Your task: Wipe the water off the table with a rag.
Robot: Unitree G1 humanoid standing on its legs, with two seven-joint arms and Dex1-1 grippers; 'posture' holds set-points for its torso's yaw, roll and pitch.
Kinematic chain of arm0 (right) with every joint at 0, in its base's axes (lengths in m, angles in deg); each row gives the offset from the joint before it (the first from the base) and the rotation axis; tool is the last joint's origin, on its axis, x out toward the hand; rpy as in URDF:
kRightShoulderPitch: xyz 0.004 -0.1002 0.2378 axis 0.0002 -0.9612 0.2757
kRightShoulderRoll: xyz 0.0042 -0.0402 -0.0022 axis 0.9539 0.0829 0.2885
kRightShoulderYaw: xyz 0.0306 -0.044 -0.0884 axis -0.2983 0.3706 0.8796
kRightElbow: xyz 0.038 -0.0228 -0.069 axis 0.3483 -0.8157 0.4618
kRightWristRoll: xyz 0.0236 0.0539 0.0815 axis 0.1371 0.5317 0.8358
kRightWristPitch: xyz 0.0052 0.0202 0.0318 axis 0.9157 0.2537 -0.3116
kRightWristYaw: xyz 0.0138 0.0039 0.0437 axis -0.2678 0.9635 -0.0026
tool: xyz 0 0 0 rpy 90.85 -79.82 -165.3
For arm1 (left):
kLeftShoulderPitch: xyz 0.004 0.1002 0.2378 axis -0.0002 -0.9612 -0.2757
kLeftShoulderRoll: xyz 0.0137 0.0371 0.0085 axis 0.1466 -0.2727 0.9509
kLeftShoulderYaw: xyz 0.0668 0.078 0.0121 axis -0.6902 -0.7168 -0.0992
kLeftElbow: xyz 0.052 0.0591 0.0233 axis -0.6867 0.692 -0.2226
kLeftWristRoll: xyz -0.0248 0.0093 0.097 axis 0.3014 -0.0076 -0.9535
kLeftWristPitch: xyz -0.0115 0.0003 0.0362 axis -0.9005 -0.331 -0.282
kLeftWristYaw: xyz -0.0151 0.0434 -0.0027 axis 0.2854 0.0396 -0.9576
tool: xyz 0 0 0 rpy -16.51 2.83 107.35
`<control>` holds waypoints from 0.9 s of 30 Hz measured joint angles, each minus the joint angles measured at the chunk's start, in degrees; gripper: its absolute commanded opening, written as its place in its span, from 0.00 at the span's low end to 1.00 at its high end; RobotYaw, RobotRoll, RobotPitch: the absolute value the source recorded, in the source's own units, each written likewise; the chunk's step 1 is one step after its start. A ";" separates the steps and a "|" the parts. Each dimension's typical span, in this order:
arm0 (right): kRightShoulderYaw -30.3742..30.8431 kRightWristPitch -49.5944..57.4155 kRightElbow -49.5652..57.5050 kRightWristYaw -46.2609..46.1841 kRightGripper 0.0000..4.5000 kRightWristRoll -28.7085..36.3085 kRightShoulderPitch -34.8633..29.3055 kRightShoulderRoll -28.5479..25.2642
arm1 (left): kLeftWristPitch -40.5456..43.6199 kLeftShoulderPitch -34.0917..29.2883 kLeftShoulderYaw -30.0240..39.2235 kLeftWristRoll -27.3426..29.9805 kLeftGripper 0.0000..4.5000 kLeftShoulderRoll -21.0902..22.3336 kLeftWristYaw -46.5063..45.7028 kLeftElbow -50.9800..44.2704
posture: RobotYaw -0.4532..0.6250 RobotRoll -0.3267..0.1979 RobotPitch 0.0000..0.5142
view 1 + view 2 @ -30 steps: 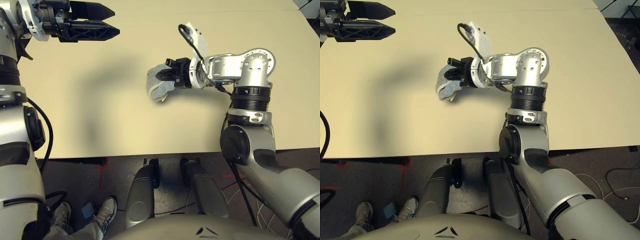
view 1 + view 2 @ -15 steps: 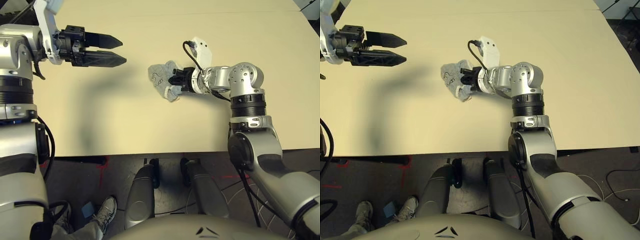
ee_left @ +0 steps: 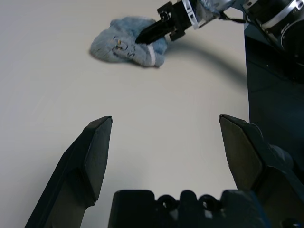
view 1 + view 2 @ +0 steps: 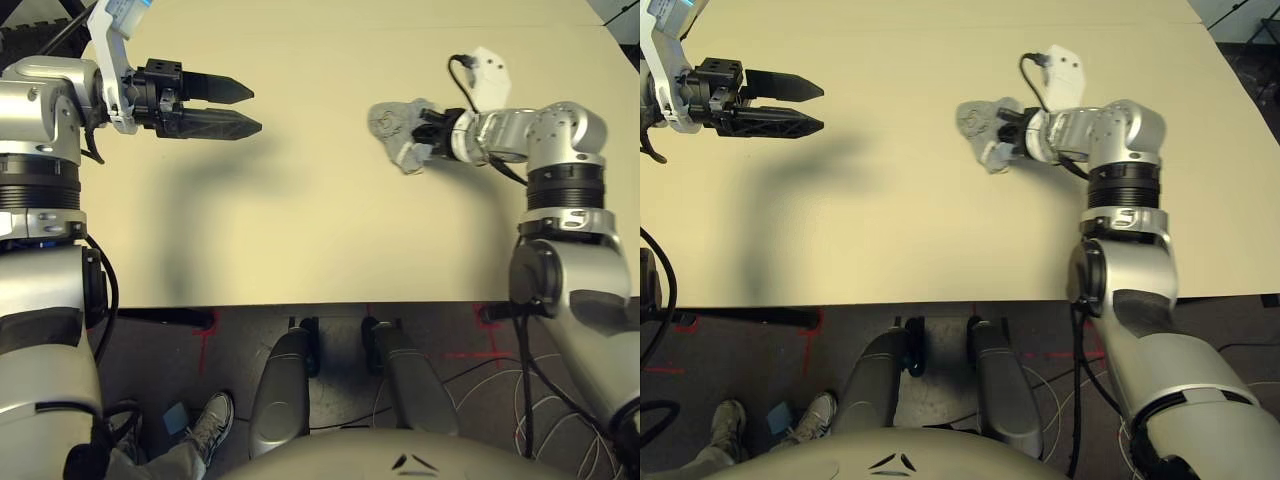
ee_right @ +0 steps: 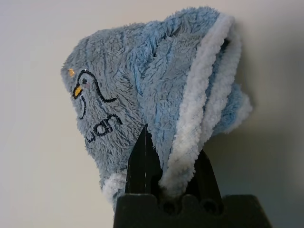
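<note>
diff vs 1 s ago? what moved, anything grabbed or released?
The right gripper swept the grey-blue terry rag with the white hem across the pale beige table, toward the robot's right and slightly farther out. It kept its grip: the fingers stay shut on the cloth, nothing released. The left gripper came a little nearer and rightward. It remains open, empty and above the table.

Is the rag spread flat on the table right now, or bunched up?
Bunched up. The rag sits in a crumpled mound, its white hem folded over, pinched in the right gripper against the table.
</note>
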 measured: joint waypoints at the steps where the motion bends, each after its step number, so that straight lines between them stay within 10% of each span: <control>1: 0.57 -0.26 -0.87 0.99 0.01 -0.68 -0.04 -1.99 | -0.57 0.16 0.07 -0.07 1.00 -0.25 -0.64 0.59 | 0.38 0.62 0.51; 17: 5.01 -0.60 1.65 12.01 0.01 -4.81 -7.18 -12.10 | -5.38 0.35 3.27 -0.45 1.00 -5.43 -8.94 6.87 | 0.36 0.62 0.51; 27: 12.74 -18.32 5.68 30.98 0.79 -8.09 -13.06 -15.14 | -25.10 -4.86 14.95 -2.23 1.00 -14.32 -40.45 10.98 | 0.40 0.62 0.51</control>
